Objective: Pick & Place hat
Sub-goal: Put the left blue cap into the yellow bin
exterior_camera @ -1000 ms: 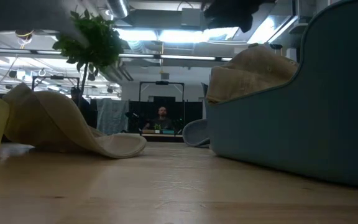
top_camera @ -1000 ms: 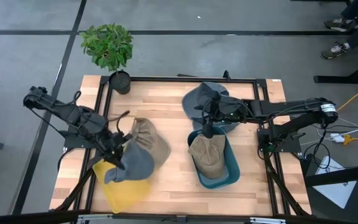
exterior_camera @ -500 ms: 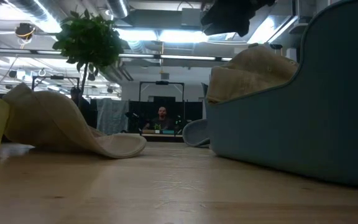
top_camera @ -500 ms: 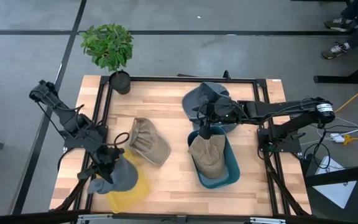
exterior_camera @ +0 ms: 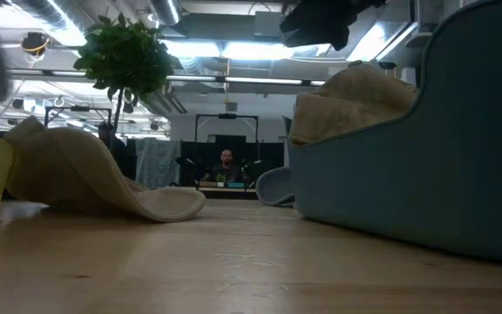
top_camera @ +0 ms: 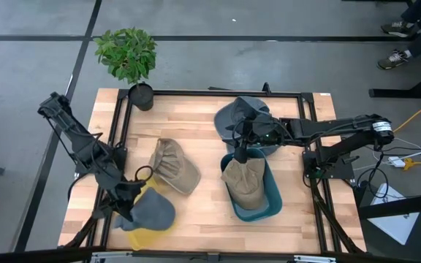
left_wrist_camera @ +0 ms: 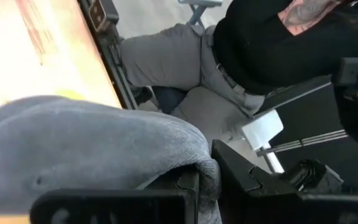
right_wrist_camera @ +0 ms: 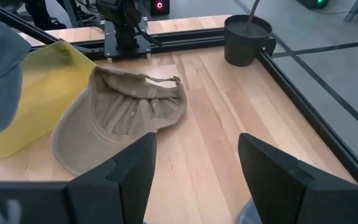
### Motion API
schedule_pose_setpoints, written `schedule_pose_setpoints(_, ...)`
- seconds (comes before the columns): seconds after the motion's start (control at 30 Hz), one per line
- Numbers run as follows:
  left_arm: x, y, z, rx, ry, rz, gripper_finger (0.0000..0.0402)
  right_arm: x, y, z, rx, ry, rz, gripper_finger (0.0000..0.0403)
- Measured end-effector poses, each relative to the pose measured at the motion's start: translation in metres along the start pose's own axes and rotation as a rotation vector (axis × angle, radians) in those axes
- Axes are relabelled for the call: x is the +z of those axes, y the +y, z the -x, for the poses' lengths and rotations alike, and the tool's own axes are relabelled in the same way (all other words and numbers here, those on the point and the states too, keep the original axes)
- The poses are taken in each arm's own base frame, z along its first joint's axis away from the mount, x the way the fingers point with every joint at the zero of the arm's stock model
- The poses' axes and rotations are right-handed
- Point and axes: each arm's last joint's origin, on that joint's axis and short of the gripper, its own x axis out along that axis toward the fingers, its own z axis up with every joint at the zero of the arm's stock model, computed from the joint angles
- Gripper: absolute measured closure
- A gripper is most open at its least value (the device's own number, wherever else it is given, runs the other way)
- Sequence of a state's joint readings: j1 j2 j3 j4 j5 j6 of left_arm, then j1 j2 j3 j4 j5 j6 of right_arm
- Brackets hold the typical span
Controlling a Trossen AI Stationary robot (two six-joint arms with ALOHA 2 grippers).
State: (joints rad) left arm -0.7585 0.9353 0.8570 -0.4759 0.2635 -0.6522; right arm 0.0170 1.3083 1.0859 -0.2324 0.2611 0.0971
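Grey, soft fabric marks the grey hat (top_camera: 152, 211), a rumpled cap at the lower left of the high view, hanging from the left gripper (top_camera: 128, 204), whose jaws are clamped on its edge. In the left wrist view the cloth (left_wrist_camera: 86, 143) bunches in thick folds between the dark fingers. It is held over a yellow bin (top_camera: 143, 232) near the table's (top_camera: 196, 124) lower left corner. Just beside it, toward the centre, a tan hat (top_camera: 172, 165) lies upside down with its strap showing. Right of centre, a teal bin (top_camera: 269, 199) holds another tan hat (top_camera: 244, 183); the right gripper (top_camera: 243, 152) hovers over the bin's upper rim, jaws apart and empty. A blue-grey hat (top_camera: 234, 117) lies above it.
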Motion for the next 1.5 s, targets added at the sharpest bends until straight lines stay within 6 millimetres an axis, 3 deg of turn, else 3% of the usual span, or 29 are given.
schedule_pose_setpoints(0.57, -0.012, -0.002, 0.012, 0.049, 0.032, -0.040, 0.0379, 0.001, 0.000, 0.000, 0.001, -0.005, -0.009, 0.0176)
schedule_pose_setpoints(1.23, -0.038, 0.023, -0.003, 0.072, 0.158, -0.124, 0.0379, 0.004, 0.000, 0.000, 0.004, -0.038, -0.018, 0.0176)
schedule_pose_setpoints(1.5, -0.045, 0.032, 0.020, 0.180, 0.123, -0.109, 0.0375, 0.005, 0.000, 0.000, 0.005, -0.049, -0.021, 0.0176)
